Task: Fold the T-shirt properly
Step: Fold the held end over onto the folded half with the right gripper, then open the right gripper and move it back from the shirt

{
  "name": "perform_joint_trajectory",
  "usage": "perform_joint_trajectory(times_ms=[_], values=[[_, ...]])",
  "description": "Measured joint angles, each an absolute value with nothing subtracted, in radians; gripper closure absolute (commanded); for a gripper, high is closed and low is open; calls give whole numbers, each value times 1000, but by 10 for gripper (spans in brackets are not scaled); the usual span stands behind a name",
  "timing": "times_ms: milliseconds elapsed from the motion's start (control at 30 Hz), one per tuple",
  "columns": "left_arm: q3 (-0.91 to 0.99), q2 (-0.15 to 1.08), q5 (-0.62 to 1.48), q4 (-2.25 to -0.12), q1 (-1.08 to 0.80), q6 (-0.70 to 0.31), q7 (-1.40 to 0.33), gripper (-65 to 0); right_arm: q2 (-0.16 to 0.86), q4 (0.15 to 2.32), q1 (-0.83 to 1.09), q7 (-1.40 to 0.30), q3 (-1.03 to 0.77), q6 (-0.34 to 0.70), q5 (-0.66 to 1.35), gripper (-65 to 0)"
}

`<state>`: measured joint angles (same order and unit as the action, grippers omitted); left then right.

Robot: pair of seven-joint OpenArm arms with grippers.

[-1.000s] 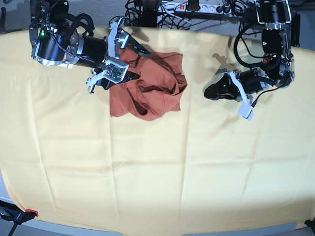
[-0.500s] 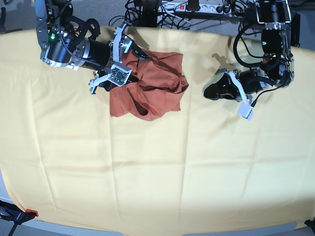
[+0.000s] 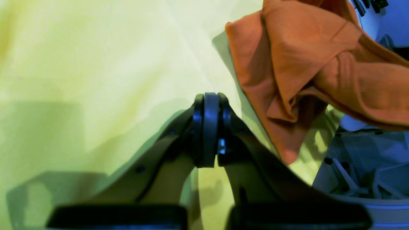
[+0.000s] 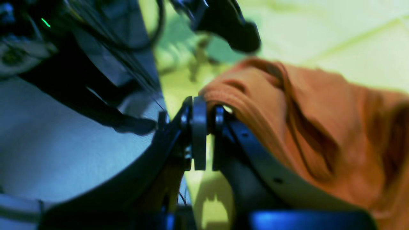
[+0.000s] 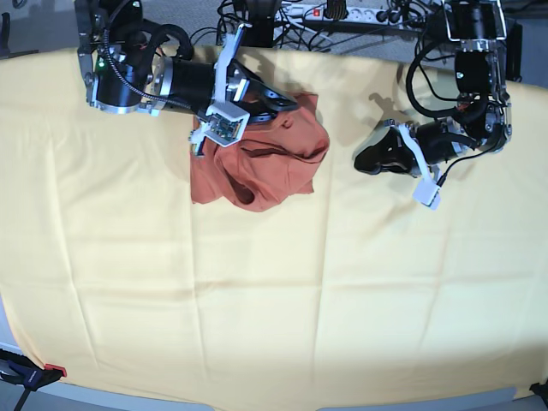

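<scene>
Plainly, the shirt (image 5: 261, 158) was nowhere near folded: it lay crumpled in a heap on the yellow cloth (image 5: 257, 300), toward the far side and a little to the base view's left of the middle, with folds lapping over one another and a dark opening showing near its front edge. The right gripper (image 4: 204, 121) reached in from that side and had its jaws pinched together on a bunched edge at the heap's far end; the wrist view showed orange fabric caught at the tips, so it held the shirt, probably to lift that edge and shake the heap open before any fold could be made. The left gripper (image 3: 209, 127) hung well above the bare cloth on the other side, near the shirt yet apart from it, jaws pressed fully together with nothing between them. Its wrist view showed a hanging corner of the shirt just beyond the tips, which suggested it was waiting there to take a second hold once the fabric spread. By my judgement the work stood at its start.
</scene>
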<state>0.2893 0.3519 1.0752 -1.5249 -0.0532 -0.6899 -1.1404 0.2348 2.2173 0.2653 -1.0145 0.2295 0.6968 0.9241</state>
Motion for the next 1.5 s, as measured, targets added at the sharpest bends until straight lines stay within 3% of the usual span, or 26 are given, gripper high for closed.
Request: perform_joint_trajectory(times_ms=[100, 233, 300, 567, 800, 900, 1067, 1267, 1333, 1433, 1500], values=[[289, 352, 1074, -1525, -53, -690, -1141, 0, 196, 2217, 263, -1018, 270, 696, 869, -4], [289, 352, 1076, -1525, -53, -690, -1140, 0, 154, 2200, 263, -1018, 356, 696, 766, -308], [289, 352, 1077, -1525, -53, -690, -1140, 0, 149, 2199, 263, -1017, 390, 696, 731, -396], [289, 355, 1081, -1525, -53, -690, -1141, 0, 149, 2331, 255, -1014, 398, 694, 744, -398], [289, 373, 1176, -1525, -44, -690, -1151, 0, 155, 2340, 255, -994, 368, 697, 441, -398], [289, 399, 1254, -1540, -8, -689, -1228, 0, 158, 2340, 260, -986, 286, 629, 396, -398], [232, 431, 1380, -1617, 54, -690, -1290, 0, 200, 2340, 291, -956, 91, 627, 400, -398], [-18, 474, 1222, -1723, 130, -690, -1306, 0, 201, 2340, 356, -936, -98, 575, 409, -398], [-96, 474, 1177, -1742, 183, -691, -1287, -90, 202, 2340, 376, -929, -135, 571, 408, -398], [-190, 474, 1114, -1747, 231, -692, -1248, -320, 202, 2340, 410, -927, -166, 568, 405, -398], [-236, 477, 1092, -1747, 247, -693, -1224, -397, 201, 2340, 428, -926, -170, 568, 404, -398]])
